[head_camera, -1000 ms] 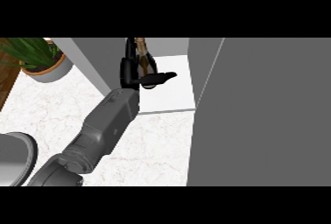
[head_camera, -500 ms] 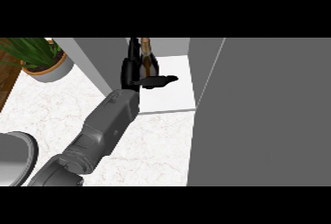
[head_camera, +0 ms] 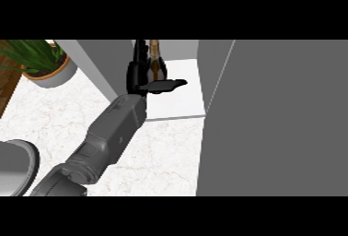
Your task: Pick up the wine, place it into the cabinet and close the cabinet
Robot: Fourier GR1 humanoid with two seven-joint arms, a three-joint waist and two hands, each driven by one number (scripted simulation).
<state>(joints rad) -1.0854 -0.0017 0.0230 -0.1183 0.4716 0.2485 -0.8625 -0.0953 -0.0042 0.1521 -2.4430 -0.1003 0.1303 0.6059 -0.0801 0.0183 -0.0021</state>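
Wine (head_camera: 155, 57): upright at 12 o'clock, inside open cabinet (head_camera: 95, 60), on its white shelf (head_camera: 180, 99). Left hand (head_camera: 139, 73): touching wine's 9 o'clock side; grasping or released cannot be told. Door (head_camera: 285, 115): grey, at 3 o'clock. Worktop (head_camera: 61, 115): white marble. Plant (head_camera: 37, 60): 10 o'clock. Plate (head_camera: 14, 166): 8 o'clock.

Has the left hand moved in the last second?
No. The left hand stays beside the wine, its thumb just as far from the white cabinet shelf front edge.
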